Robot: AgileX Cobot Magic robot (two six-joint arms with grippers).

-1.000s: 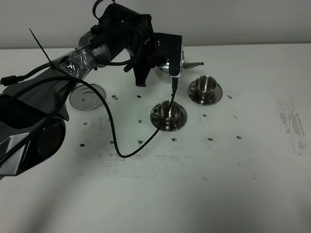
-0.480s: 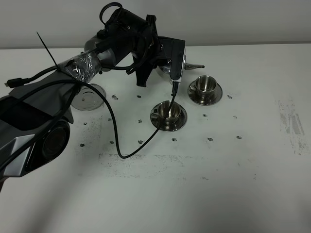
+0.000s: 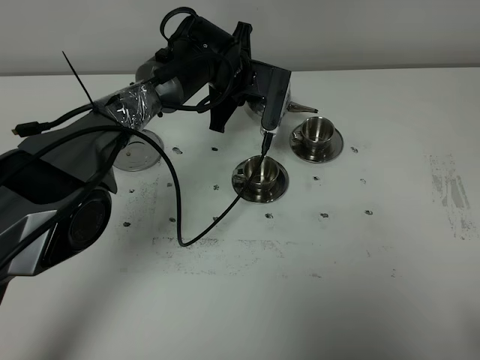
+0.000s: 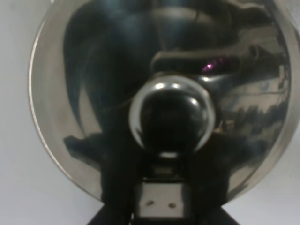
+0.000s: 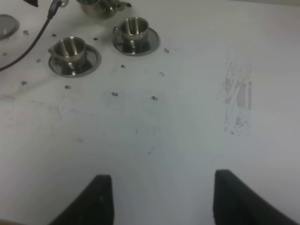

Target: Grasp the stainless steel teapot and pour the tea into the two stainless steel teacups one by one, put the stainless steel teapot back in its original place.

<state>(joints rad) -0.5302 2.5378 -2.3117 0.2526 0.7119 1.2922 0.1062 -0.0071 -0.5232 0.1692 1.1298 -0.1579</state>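
exterior high shows the left end effector pinching the teapot near two teacups, contents unclear.

lab: scuffed white table

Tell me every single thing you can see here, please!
teapot: one, shiny silver, held up behind the cups, off its tray
teacups: two, shiny silver, mid-table, one nearer, one farther right
saucers: two, silver, one under each cup
tray: one, silver, flat and round, left of the cups, partly behind the arm
cable: one, black, looping over the table
table: one, white, with dark specks
left claw: one, black, shut on the teapot
right claw: one, black, fingers apart, holding nothing, over bare table
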